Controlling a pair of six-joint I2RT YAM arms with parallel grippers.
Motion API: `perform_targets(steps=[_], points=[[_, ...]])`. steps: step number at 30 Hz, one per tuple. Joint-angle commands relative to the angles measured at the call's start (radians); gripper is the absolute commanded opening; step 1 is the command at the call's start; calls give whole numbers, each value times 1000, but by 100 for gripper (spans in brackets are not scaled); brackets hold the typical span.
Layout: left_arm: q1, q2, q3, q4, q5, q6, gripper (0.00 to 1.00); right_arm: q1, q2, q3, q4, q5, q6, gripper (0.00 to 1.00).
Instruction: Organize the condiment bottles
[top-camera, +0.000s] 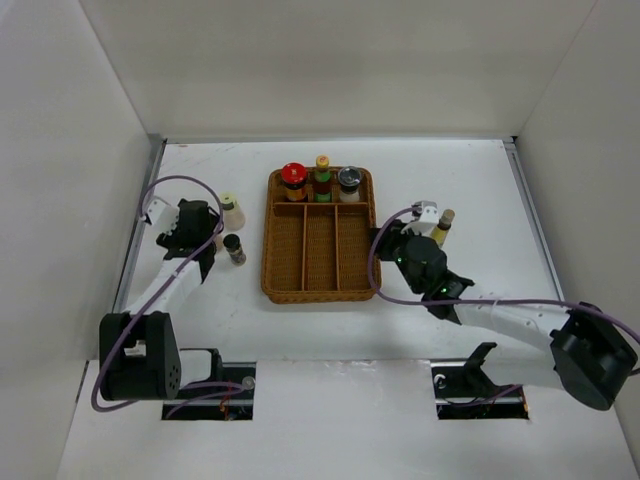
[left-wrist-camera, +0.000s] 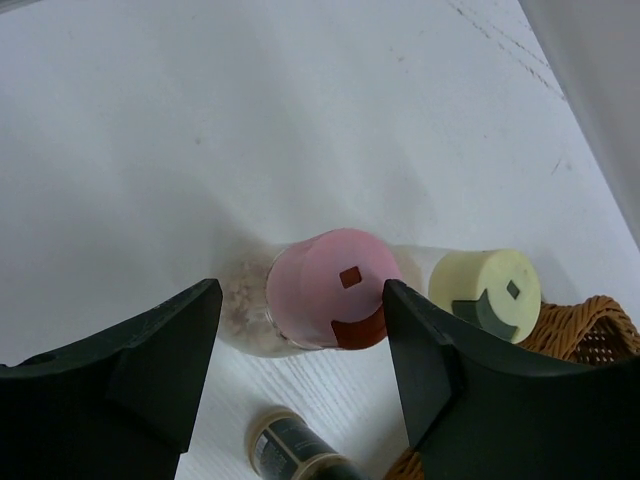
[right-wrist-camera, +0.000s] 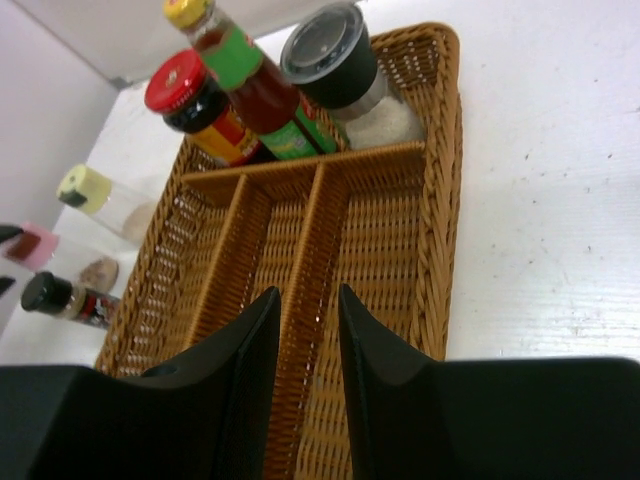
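Three bottles stand in the back compartment of the wicker tray (top-camera: 320, 290): red cap (top-camera: 293, 175), orange-yellow cap (top-camera: 322, 162) and silver-grey cap (top-camera: 348, 178). They also show in the right wrist view: red (right-wrist-camera: 175, 82), orange-yellow (right-wrist-camera: 187, 12), silver-grey (right-wrist-camera: 322, 40). My left gripper (left-wrist-camera: 300, 300) is open, with a jaw on either side of the pink-capped jar (left-wrist-camera: 335, 290); the right jaw is almost at the cap. A pale-green-capped bottle (left-wrist-camera: 487, 290) and a dark-capped bottle (left-wrist-camera: 290, 448) stand close by. My right gripper (right-wrist-camera: 307, 295) is empty, jaws a narrow gap apart, over the tray's right side.
A small yellowish bottle (top-camera: 444, 224) stands on the table behind the right arm. The tray's three long front compartments (right-wrist-camera: 370, 240) hold nothing. White walls enclose the table on three sides. The left gripper (top-camera: 203, 235) works left of the tray.
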Motion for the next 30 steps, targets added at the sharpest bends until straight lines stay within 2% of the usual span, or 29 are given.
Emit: perform_targets(steps=[1,11,19,27,30], points=[[4,16,45,40,23,1,64,26,19,33,60,35,-36,35],[-26,-16,37,48,2,30,65,39,52,48,57,35,-55,36],[-9,59,77,71,28,52,65,56,75,62,55,35,-66,36],[6,108,86,106,75,56,55,56,78,62,54,35,-67,39],[4,108,86,111,80,56,47,56,76,61,60,35,-70,46]])
